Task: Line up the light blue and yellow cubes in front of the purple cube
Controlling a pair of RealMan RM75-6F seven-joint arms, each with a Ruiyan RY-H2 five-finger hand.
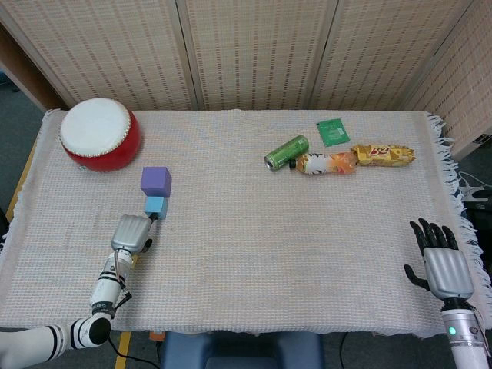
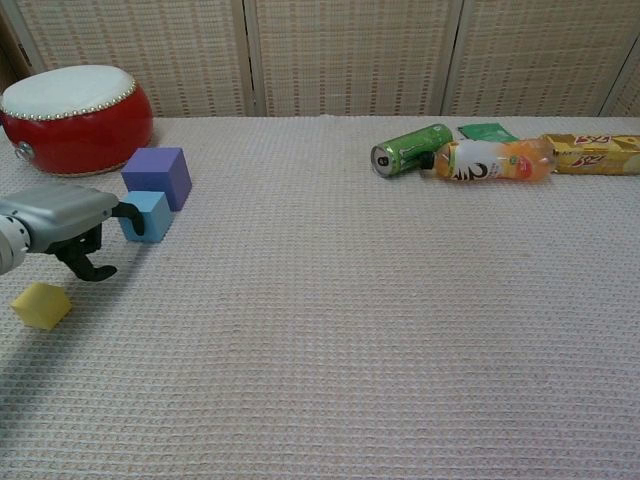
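Observation:
The purple cube [image 1: 156, 181] [image 2: 158, 177] stands at the left of the table. The light blue cube [image 1: 156, 206] [image 2: 146, 216] sits directly in front of it, touching it. The yellow cube [image 2: 41, 305] lies nearer the front left edge; in the head view my left hand hides most of it. My left hand [image 1: 131, 234] [image 2: 62, 222] hovers above the yellow cube, fingers curled downward and holding nothing, just in front of the light blue cube's near side. My right hand [image 1: 441, 260] rests open at the front right, far from the cubes.
A red drum [image 1: 99, 135] [image 2: 76, 116] stands at the back left. A green can [image 1: 286, 152], an orange bottle [image 1: 328, 163], a yellow snack pack [image 1: 383, 154] and a green packet [image 1: 333, 131] lie at the back right. The cloth's fringed edge [image 1: 455, 192] runs along the right.

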